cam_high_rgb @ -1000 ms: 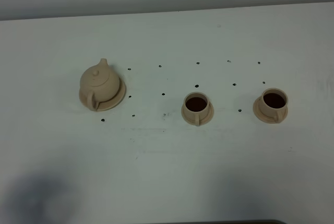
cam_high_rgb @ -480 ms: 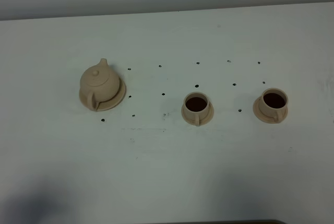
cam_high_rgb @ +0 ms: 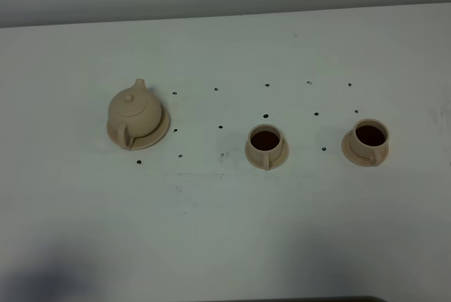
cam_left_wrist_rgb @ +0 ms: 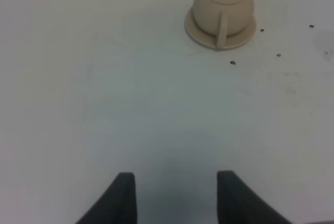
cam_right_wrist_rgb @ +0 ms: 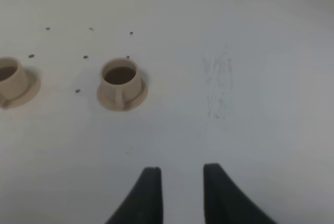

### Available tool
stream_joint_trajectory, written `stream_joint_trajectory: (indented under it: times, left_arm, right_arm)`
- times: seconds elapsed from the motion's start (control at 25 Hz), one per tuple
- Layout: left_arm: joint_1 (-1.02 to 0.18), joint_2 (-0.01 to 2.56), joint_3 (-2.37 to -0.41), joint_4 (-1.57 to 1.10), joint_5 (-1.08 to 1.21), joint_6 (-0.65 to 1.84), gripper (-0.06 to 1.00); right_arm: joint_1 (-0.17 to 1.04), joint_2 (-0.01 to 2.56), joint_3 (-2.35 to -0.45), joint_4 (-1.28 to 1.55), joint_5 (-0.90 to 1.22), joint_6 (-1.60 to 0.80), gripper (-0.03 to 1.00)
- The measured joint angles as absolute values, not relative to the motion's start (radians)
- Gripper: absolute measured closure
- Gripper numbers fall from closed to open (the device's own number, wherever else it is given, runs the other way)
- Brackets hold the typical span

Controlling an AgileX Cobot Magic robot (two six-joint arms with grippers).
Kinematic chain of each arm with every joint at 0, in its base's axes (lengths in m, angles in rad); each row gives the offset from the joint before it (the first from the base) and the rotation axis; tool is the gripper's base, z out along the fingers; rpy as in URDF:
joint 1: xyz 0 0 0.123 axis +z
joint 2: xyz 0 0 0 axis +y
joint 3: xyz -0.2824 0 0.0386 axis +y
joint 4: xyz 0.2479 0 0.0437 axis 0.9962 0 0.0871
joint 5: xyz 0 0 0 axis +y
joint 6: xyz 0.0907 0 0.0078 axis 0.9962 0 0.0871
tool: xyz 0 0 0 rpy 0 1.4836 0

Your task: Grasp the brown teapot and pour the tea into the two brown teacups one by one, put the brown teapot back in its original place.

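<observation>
The brown teapot (cam_high_rgb: pixel 134 110) sits upright and squarely on its wide saucer (cam_high_rgb: pixel 159 130), lid on, the knob on top, the short spout pointing toward the far edge of the table (cam_high_rgb: pixel 225 231) and the loop handle facing the near edge. Nothing touches it. Off to the teapot's right, well apart from it, stands the nearer teacup (cam_high_rgb: pixel 266 142) on its own small saucer, dark liquid showing inside the rim. Further right again from the teapot, beyond that first cup, the second teacup (cam_high_rgb: pixel 369 137) rests on its saucer, and it too shows a dark fill. Both cups are upright, handles turned toward the near edge. Small black dots (cam_high_rgb: pixel 220 127) speckle the white surface between the teapot and the cups and just beyond them.

In the left wrist view the teapot (cam_left_wrist_rgb: pixel 223 6) is far ahead of the left gripper (cam_left_wrist_rgb: pixel 176 192), with a broad stretch of bare table between them. The gripper's two dark fingers (cam_left_wrist_rgb: pixel 124 195) stand apart with a clear gap, and nothing lies between them.

In the right wrist view the second teacup (cam_right_wrist_rgb: pixel 120 80) is well ahead of the right gripper (cam_right_wrist_rgb: pixel 181 190), and the cup closer to the teapot (cam_right_wrist_rgb: pixel 11 80) is cut by the picture's edge. The right fingers (cam_right_wrist_rgb: pixel 150 192) are drawn partly together, a narrow strip of table showing between them, and they grip nothing. Neither gripper appears in the high view.
</observation>
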State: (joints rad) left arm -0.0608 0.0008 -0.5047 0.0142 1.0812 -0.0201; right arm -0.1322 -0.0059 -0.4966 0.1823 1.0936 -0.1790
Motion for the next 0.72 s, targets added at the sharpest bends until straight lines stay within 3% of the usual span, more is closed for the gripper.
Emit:
stream_joint_trajectory:
  times: [0.72]
  left_arm:
    - [-0.061, 0.001, -0.505, 0.013, 1.081, -0.02, 0.55]
  right_arm:
    - [-0.132, -0.006, -0.497, 0.182, 1.094, -0.179, 0.78]
